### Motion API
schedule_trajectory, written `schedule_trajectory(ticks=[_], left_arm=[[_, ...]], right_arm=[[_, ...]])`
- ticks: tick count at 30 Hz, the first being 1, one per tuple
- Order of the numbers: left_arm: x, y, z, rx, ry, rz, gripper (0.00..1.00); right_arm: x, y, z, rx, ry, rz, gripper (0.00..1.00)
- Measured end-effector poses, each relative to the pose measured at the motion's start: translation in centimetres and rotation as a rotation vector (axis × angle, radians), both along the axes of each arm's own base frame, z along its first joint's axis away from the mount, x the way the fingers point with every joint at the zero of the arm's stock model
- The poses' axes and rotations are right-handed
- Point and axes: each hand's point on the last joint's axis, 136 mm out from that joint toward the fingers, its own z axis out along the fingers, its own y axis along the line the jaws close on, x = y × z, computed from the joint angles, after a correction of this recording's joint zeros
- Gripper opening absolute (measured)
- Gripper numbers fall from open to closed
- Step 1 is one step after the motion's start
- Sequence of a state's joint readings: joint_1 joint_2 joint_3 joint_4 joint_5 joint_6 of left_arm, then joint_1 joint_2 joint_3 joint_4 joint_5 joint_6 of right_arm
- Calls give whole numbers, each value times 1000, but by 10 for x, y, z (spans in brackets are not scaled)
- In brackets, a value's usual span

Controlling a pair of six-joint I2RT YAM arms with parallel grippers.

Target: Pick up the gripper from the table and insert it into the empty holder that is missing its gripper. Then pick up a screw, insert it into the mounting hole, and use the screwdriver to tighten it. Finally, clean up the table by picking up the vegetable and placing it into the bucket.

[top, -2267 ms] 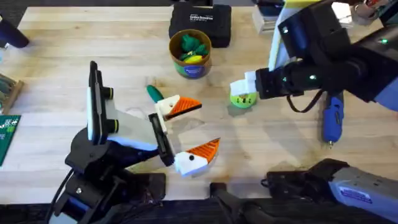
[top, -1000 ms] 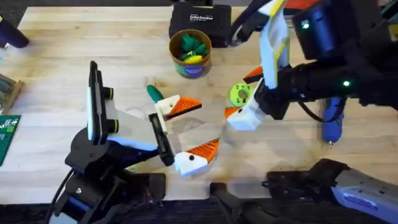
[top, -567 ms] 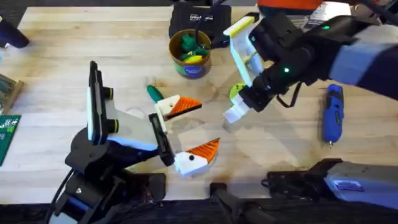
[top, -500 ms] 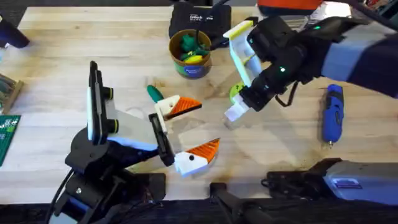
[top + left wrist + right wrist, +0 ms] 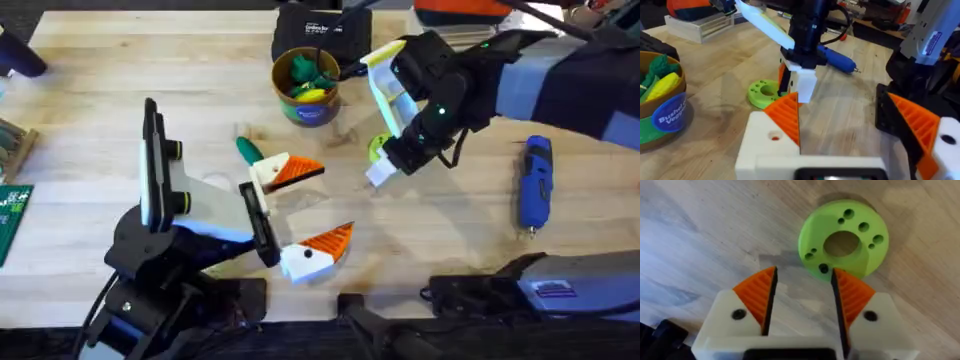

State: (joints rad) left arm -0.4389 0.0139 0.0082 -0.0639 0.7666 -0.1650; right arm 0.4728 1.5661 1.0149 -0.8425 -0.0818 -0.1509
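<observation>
**Pincer poised over the lime disc, jaws spread**

Your right pincer (image 5: 381, 176) hangs low over the table (image 5: 120, 90) with its orange ribbed fingers (image 5: 760, 292) spread apart and nothing between them. The lime-green disc with holes (image 5: 844, 237) lies just beyond the fingertips, flat on the wood, and the pads do not touch it.

The screwdriver (image 5: 535, 185) lies on the table well off to the outer side of that pincer, near the table's right edge, and neither arm is touching it. The bucket (image 5: 307, 85) stands on the far side, towards the middle of the table, with green and yellow toy food inside.

Your left pincer (image 5: 335, 200) faces your right one across a bare stretch of wood, its two orange wedges wide apart and holding nothing. The gripper (image 5: 312, 252), a white block with an orange finger, sits at the near end of the black holder (image 5: 262, 225). You cannot tell from these views whether it is fully seated there.

The vegetable (image 5: 247, 150) lies on the table just behind the left pincer's far finger, between it and the bucket. From the left wrist you see the right pincer (image 5: 800, 85) pointing down beside the disc (image 5: 762, 94), with the screwdriver (image 5: 837, 57) behind it
</observation>
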Motion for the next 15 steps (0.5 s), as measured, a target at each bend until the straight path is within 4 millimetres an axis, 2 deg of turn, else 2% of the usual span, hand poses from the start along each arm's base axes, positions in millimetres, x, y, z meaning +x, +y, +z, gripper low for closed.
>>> schedule_trajectory(ticks=[10, 15], left_arm=[[0, 0, 0, 0, 0, 0, 985], [0, 0, 0, 0, 0, 0, 985]], right_arm=[[13, -2, -1, -19, -49, -48, 644], [15, -2, 0, -22, -59, -56, 543]])
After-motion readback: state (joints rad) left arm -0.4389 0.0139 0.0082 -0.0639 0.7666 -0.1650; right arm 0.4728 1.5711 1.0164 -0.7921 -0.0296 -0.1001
